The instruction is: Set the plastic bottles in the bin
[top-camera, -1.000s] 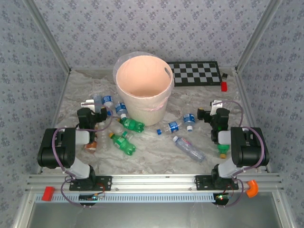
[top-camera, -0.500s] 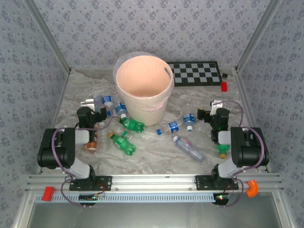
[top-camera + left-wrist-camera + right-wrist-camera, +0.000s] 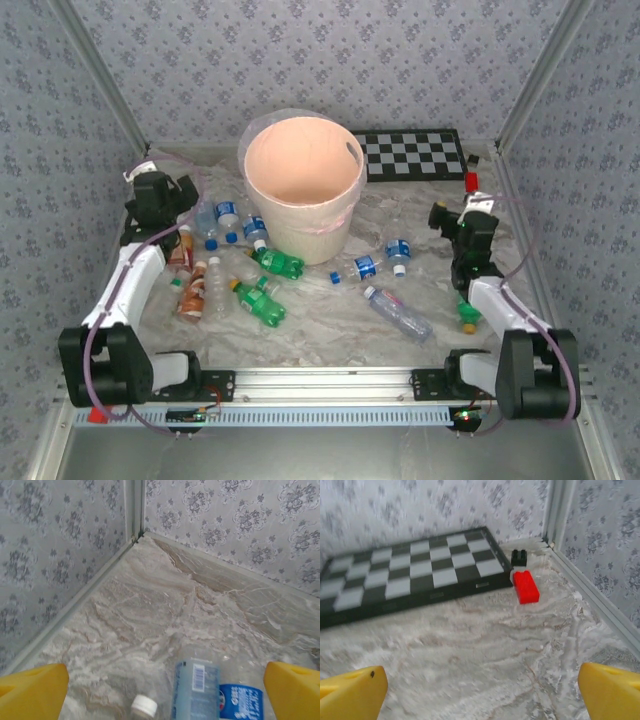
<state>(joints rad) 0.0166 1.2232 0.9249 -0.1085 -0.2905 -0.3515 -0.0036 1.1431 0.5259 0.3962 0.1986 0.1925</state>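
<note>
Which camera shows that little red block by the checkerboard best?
The right wrist view: the red block lies close and unobstructed beside the checkerboard, a small black piece behind it. The overhead view shows the block as a tiny red speck by the right wall. The left wrist camera faces the opposite corner.

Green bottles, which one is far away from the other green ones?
The green bottle beside the right arm. The other two lie together near the bin.

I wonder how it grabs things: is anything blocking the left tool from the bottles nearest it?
Nothing visible does. In the wrist view a clear bottle and a blue-labelled bottle lie right between the open left tool's yellow fingers, on the bare table top.
</note>
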